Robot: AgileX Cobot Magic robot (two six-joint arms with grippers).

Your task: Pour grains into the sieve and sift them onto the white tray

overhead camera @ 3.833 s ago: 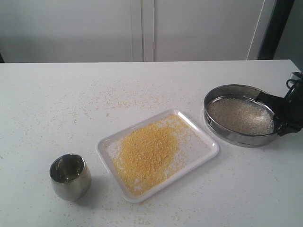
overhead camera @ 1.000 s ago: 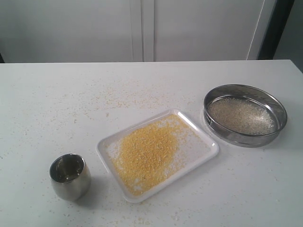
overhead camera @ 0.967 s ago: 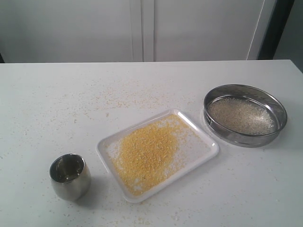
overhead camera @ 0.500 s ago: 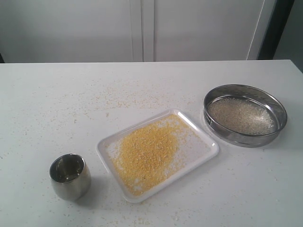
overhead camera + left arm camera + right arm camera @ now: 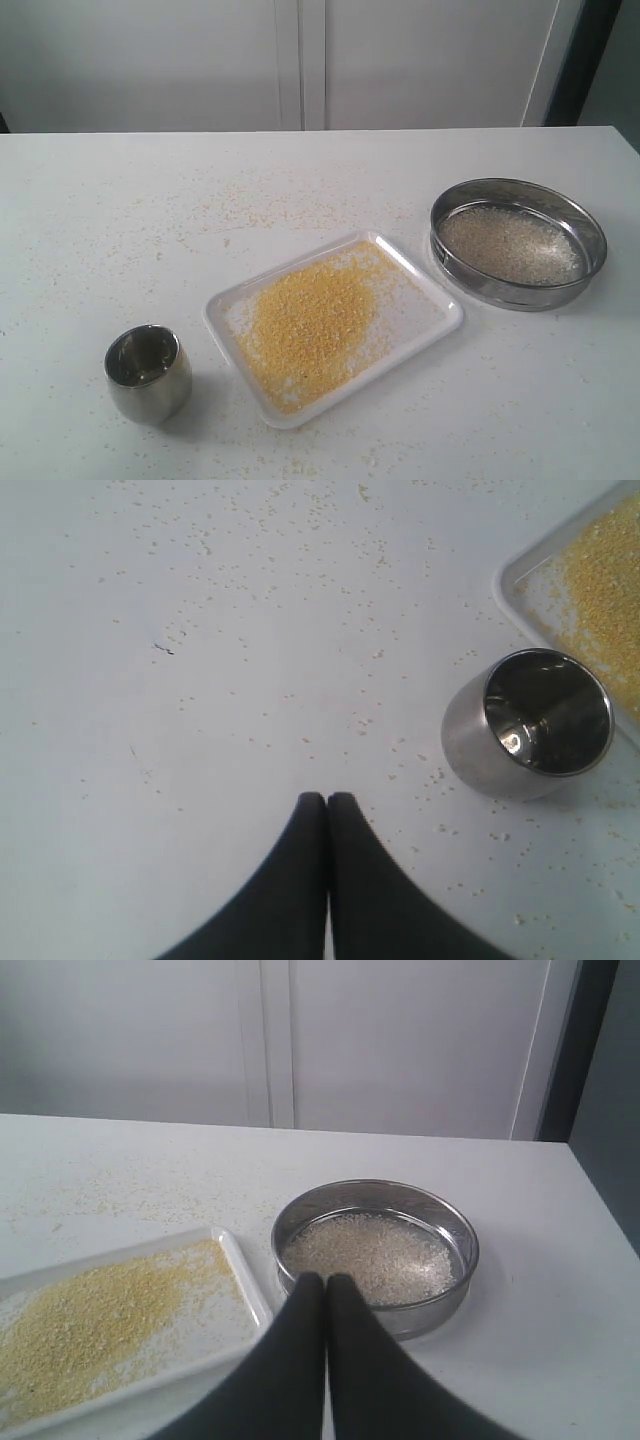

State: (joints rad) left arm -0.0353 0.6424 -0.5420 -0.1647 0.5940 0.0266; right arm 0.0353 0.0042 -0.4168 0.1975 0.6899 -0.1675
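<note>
The steel sieve (image 5: 518, 243) rests on the table at the right, holding pale whitish kernels (image 5: 510, 244). Beside it the white tray (image 5: 425, 320) carries a heap of yellow-orange meal (image 5: 308, 325). Neither arm shows in the exterior view. In the right wrist view my right gripper (image 5: 326, 1278) is shut and empty, held back from the sieve (image 5: 375, 1255) and the tray (image 5: 250, 1295). In the left wrist view my left gripper (image 5: 327, 798) is shut and empty above bare table, apart from the steel cup (image 5: 528, 725) and a corner of the tray.
The small shiny steel cup (image 5: 149, 372) stands upright and empty at the front left. Stray grains (image 5: 260, 205) are scattered over the white table (image 5: 100, 230). A white cabinet wall (image 5: 300, 60) rises behind the table's far edge.
The right gripper, which was at the sieve's right rim 3.8 s ago, has withdrawn out of the exterior view. The sieve, tray and cup have not moved over the last second.
</note>
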